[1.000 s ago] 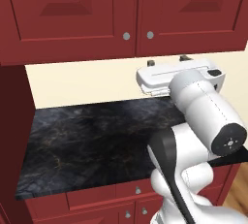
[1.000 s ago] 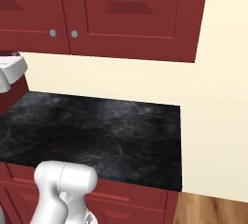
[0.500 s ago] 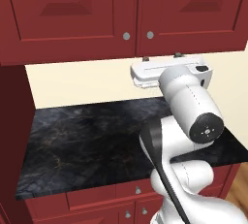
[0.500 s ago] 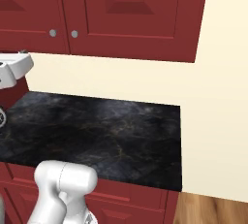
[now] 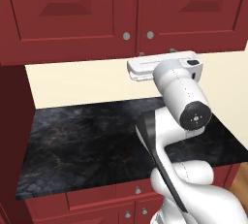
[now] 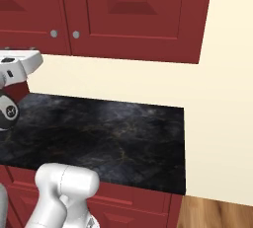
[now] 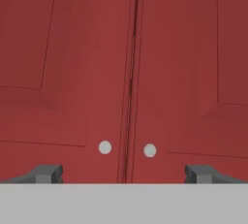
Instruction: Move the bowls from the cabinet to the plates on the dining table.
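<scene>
1. At the far left of the left base view we see a tall dark red side panel [image 5: 12,136] running down beside the black marble counter [image 5: 87,136].
2. Above the counter we see the cabinet [image 5: 68,14], its two panelled doors shut, with a left knob [image 5: 126,36] and a right knob [image 5: 150,35] on either side of the centre seam.
3. We note the white hand [image 5: 162,67] of the arm raised just below the cabinet's lower edge, under the two knobs.
4. In the hand view we see the gripper [image 7: 124,173] facing the closed doors, its two dark fingertips [image 7: 47,173] standing wide apart and holding nothing; the door seam lies midway between them.
5. We cannot see the bowls; the doors hide whatever lies behind them.
6. To the right, in the right base view, we see the counter end against a cream wall [image 6: 217,138], with wood floor [image 6: 212,214] below.
</scene>
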Motion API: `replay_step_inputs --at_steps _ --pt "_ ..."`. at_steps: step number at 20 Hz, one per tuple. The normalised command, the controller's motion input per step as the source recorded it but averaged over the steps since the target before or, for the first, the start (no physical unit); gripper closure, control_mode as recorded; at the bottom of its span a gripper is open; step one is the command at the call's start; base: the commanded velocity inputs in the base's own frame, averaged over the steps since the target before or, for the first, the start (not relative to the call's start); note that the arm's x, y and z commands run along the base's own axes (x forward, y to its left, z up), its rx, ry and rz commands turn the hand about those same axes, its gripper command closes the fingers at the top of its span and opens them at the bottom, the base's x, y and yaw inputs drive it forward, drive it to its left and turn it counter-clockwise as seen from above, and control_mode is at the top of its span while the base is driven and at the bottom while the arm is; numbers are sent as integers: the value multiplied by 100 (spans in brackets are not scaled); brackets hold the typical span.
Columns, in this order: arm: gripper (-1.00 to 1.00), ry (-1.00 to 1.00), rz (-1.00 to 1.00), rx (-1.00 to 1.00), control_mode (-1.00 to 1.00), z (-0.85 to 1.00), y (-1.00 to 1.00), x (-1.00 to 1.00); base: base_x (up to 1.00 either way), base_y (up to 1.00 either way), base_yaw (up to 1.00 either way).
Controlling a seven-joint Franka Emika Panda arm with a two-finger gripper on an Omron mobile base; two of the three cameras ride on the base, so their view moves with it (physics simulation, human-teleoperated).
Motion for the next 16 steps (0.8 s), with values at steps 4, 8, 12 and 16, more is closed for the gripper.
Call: replay_step_inputs --at_steps 4,8,12,16 --pt "-100 0 0 0 -100 -4 2 25 0 0 0" --pt "-100 0 0 0 -100 -3 11 19 0 0 0" --pt "-100 0 0 0 -100 -4 10 24 0 0 0" --pt "-100 0 0 0 -100 -1 3 33 0 0 0"
